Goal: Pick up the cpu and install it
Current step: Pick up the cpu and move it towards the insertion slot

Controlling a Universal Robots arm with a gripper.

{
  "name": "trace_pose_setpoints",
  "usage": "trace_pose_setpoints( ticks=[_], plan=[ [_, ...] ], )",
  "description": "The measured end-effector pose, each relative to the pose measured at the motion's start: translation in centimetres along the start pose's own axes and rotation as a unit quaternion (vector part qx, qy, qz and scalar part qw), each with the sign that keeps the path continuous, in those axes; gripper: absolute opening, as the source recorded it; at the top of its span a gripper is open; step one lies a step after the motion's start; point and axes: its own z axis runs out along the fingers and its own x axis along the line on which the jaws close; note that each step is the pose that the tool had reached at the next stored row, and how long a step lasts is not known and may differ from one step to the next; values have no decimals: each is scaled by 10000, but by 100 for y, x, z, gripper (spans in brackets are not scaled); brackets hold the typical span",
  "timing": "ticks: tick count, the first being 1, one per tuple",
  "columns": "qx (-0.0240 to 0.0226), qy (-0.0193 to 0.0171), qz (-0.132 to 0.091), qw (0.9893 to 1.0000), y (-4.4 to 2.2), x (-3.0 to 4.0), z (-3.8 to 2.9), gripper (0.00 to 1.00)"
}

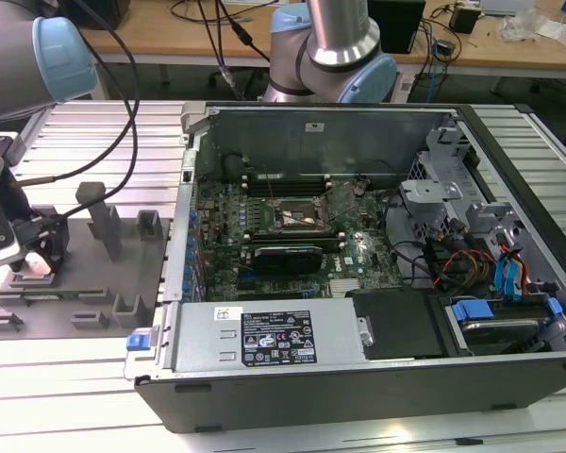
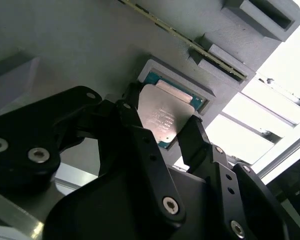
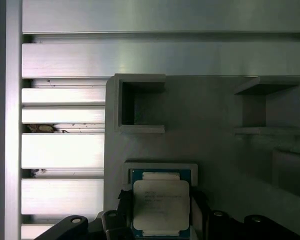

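The gripper [image 2: 162, 127] has its jaws drawn in against two opposite edges of the cpu [image 2: 166, 116]. The cpu sits at its framed pocket [image 3: 160, 166] on the grey fixture plate [image 1: 85, 274]. Farther off, beside the plate, lies the open computer case [image 1: 358, 396].

Exterior view: a light-brown wooden bench top [image 1: 170, 47] is seen running from 11 to 1 o'clock, with loose black cables [image 1: 212, 19] strewn on it. A black box-shaped unit [image 1: 396, 24] is stood on it at 1 o'clock, and small pale clutter [image 1: 538, 24] is left at 2. A silver ribbed aluminium-profile table [image 1: 85, 396] is spread from 3 through 9. Its slats [image 3: 140, 55] are seen in the first wrist view. In the second wrist view they are glared near white [image 2: 250, 125]. Shadows are kept soft.
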Motion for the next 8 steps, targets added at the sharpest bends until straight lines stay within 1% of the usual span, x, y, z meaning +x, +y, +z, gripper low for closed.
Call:
trace_pose_setpoints(
  ticks=[4,5,8],
  plan=[
    [0,1,0,10000,0,0,-2,57],
    [0,0,0,10000,0,0,-2,54],
    [0,0,0,10000,0,0,-2,54]
  ],
)
